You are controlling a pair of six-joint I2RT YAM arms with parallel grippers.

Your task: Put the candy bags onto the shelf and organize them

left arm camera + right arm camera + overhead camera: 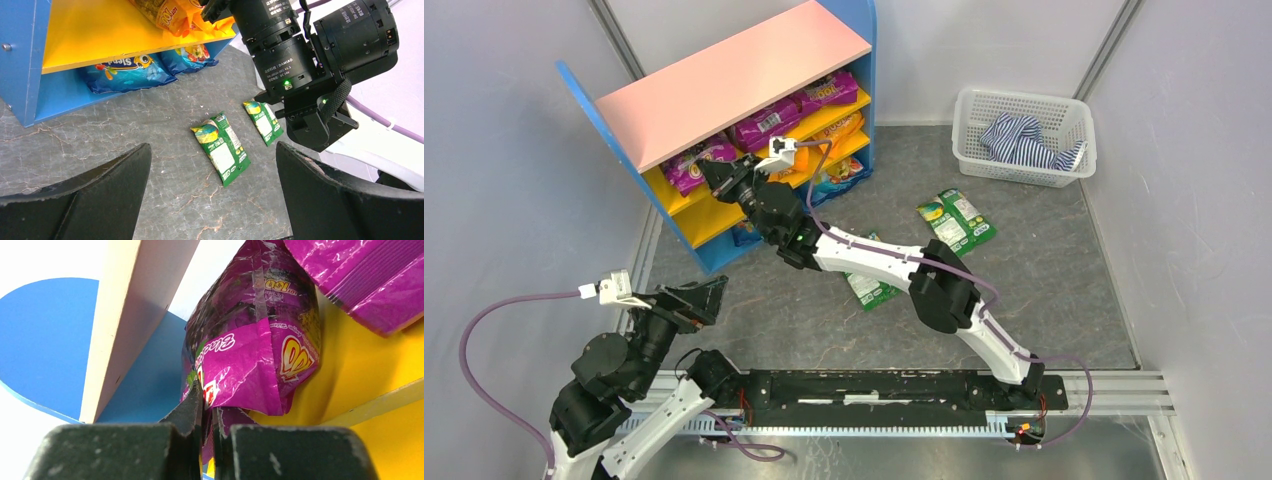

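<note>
Since the shelf (724, 85) stands turned at the far left of the counter (1044, 290), with its open side toward the arms, the right arm (874, 262) must reach across to the top yellow board. On that board lie purple bags (769, 122), with orange bags (839, 128) on the board below and blue bags (125, 72) at the bottom.

The right hand (206, 410) is closed on the lower edge of a purple bag (250, 360) at the left end of the top board, near the blue side panel (45, 330). I judge that this bag is being settled into its place. To do it well, the hand should push the bag flat and fully onto the board, beside the next one and not over it, and only then let go. A pull backward with the foil pinched would drag it out.

The left hand (702, 298) is held high at the near left, fingers wide apart and holding nothing. Two green bags (959, 220) lie on the counter, not yet shelved.
</note>
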